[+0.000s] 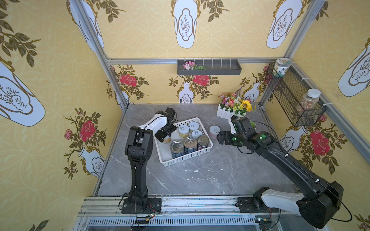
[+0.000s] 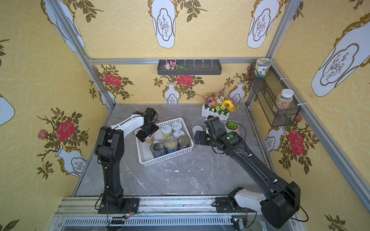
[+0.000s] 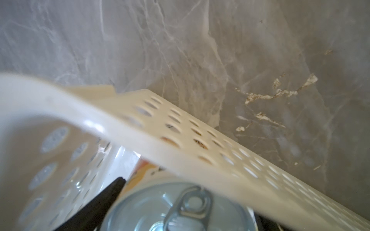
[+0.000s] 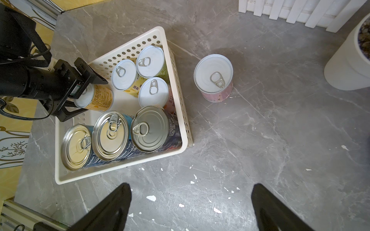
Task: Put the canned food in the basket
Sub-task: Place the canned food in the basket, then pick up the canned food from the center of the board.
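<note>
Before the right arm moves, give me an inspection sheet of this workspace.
surface: grey marble tabletop, flecked with white chips.
job's things: white basket holds seven cans; pink can stands outside on the table.
clutter: picket flower box, potted succulent.
grippers: left gripper in the basket, jaws spread either side of the yellow can; right gripper open above the tabletop, short of the pink can.
cables: braided cable at the left wrist, clear of the cans.
surroundings: floral wallpaper, wall tray, mesh basket holding two jars.

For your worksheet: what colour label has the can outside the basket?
Pink label, clearest in the right wrist view.
</note>
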Motion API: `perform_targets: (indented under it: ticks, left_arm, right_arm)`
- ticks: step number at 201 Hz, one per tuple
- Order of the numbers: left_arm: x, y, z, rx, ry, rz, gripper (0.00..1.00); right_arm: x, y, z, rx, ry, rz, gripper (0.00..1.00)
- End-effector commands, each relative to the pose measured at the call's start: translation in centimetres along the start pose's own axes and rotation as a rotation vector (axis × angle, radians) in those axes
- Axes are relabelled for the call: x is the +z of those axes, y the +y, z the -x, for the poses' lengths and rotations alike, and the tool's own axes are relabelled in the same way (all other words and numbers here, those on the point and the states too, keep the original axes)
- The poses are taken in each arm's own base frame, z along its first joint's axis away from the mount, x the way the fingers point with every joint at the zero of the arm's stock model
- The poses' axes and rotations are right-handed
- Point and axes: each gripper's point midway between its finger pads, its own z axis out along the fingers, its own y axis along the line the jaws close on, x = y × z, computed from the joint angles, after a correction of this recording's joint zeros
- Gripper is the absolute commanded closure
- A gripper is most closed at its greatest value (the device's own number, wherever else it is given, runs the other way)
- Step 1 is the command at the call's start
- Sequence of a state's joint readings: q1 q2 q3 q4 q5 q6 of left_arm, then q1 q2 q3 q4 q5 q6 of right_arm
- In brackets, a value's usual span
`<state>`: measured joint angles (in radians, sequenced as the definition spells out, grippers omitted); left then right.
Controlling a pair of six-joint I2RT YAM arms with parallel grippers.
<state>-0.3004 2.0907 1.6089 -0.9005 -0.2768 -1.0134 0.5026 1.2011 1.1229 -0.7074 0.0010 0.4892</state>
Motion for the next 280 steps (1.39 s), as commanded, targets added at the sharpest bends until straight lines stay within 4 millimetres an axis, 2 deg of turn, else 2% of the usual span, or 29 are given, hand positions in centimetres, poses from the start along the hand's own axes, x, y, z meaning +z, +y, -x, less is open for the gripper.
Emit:
perform_targets:
  ticks: [1, 21, 44, 69, 98, 123, 148, 165, 181, 193, 207, 229, 241, 261, 280]
  left_arm:
    - [0.4, -0.7, 0.0, -0.009, 0.011, -0.036, 0.00]
    - [-0.2, -0.9, -0.6, -0.006, 0.035, -0.061, 0.00]
    - [-2.2, -1.2, -1.3, 0.001, 0.066, -0.129, 0.00]
    - [-6.1, -0.8, -1.2, 0.014, 0.049, -0.216, 0.00]
    - [-10.8, 0.2, -2.0, 0.052, 0.043, -0.354, 0.00]
    - [-13.3, 3.3, -2.8, 0.081, 0.006, -0.415, 0.00]
    - [-15.6, 7.0, -3.1, 0.206, -0.090, -0.448, 0.00]
    - [-17.7, 9.9, -1.7, 0.292, -0.243, -0.415, 0.00]
    - [-18.9, 13.9, 0.0, 0.246, -0.373, -0.313, 0.00]
    - [-18.8, 15.1, -0.3, 0.269, -0.415, -0.326, 0.00]
    - [-18.1, 15.5, -1.3, 0.276, -0.402, -0.369, 0.00]
    - [-18.8, 13.9, -3.2, 0.357, -0.361, -0.470, 0.00]
    - [-18.5, 14.1, -3.0, 0.352, -0.360, -0.442, 0.00]
    - [-18.2, 15.9, -1.8, 0.280, -0.399, -0.336, 0.00]
    - [-18.8, 16.3, -1.6, 0.263, -0.420, -0.349, 0.00]
  right_arm:
    - [0.0, 0.4, 0.6, -0.014, -0.023, 0.012, 0.03]
    - [0.0, 0.3, 0.6, -0.013, -0.025, 0.008, 0.03]
    - [-0.1, 0.2, 0.7, -0.008, -0.030, 0.005, 0.03]
    - [-0.5, 0.1, 0.9, -0.005, -0.061, 0.008, 0.03]
    - [-0.3, -0.3, 1.0, -0.001, -0.069, -0.006, 0.03]
    - [0.2, -0.9, 1.6, 0.017, -0.077, -0.032, 0.03]
    - [0.9, -1.9, 2.8, 0.036, -0.064, -0.094, 0.03]
    - [1.7, -2.3, 4.1, 0.057, -0.061, -0.114, 0.03]
    - [2.9, -3.1, 5.1, 0.080, -0.045, -0.145, 0.03]
    - [3.9, -3.7, 5.6, 0.095, -0.023, -0.177, 0.03]
    - [5.5, -4.5, 6.0, 0.101, 0.015, -0.225, 0.03]
    - [7.8, -5.2, 6.1, 0.095, 0.076, -0.283, 0.03]
    - [8.8, -5.2, 6.2, 0.089, 0.100, -0.290, 0.03]
    - [10.9, -5.1, 6.2, 0.089, 0.139, -0.287, 0.03]
    - [12.9, -4.6, 6.0, 0.105, 0.187, -0.271, 0.03]
